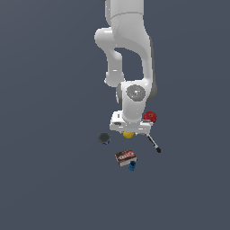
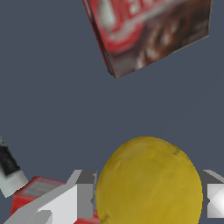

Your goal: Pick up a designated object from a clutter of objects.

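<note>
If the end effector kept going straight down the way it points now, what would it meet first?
The yellow ball. In the wrist view it sits between the end effector fingers, which flank it, so going on would likely meet the ball first. Finger contact with the ball is unclear.

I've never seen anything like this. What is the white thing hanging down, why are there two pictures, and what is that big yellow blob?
The white thing is a simulated robot arm, ending in a gripper. The exterior view looks at the whole scene from off the arm; the wrist view comes from a camera on the arm's wrist, so things look huge. The yellow ball sits between the gripper's grey fingers; whether they press on it yet, I cannot tell. Around it on the dark surface lie a brown labelled box, a blue piece, a dark grey disc, a red round piece and a black-tipped stick.
</note>
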You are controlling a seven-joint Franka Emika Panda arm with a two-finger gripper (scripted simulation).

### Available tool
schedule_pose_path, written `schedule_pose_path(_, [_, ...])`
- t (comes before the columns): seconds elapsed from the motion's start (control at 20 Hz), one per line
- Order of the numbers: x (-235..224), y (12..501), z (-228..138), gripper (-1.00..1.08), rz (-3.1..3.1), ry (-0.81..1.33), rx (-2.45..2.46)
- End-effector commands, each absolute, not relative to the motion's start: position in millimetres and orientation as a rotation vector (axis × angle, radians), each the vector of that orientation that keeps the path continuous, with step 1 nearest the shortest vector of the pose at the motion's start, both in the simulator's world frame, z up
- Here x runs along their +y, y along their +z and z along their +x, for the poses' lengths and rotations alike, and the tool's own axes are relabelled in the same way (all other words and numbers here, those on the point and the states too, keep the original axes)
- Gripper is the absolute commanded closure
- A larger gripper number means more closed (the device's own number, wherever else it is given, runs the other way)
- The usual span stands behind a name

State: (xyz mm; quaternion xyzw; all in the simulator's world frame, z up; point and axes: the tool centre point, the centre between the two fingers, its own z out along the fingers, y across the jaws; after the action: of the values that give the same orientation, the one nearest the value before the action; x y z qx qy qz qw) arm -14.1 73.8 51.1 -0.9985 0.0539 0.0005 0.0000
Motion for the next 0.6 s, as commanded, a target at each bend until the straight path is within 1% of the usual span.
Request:
schedule_pose_path(0.0, [64.0,63.3,-16.7,1.08,-3.137,-0.001,0.170])
schedule_pose_path(0.25, [37.5,95.6,-25.2,1.08,-3.137,-0.001,0.170])
schedule_pose_path(0.55, [-3.8,146.3,-38.3,1.08,-3.135,-0.001,0.170])
